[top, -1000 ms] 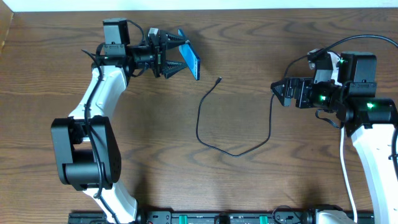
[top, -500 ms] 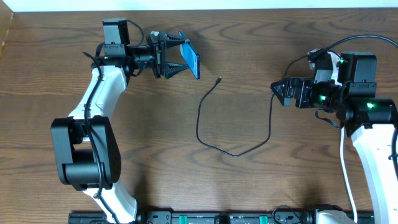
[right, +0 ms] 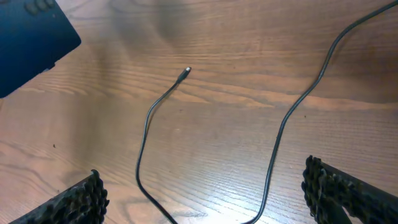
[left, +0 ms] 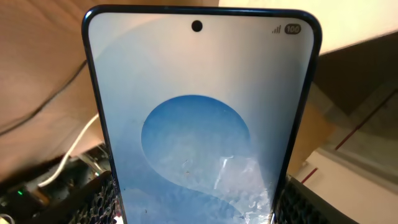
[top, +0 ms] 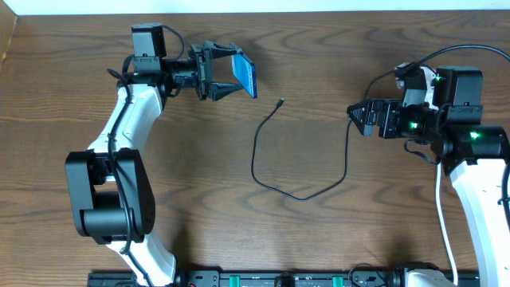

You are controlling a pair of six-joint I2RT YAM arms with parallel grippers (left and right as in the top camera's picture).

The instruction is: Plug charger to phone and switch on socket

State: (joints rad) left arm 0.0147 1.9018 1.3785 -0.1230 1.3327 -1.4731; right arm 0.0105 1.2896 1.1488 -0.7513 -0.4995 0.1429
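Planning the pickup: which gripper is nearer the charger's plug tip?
Left. Overhead, the left gripper, holding the phone, sits up-left of the plug tip; the open right gripper is farther, on the opposite side.

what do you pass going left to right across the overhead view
left arm → phone → charger plug tip → right hand
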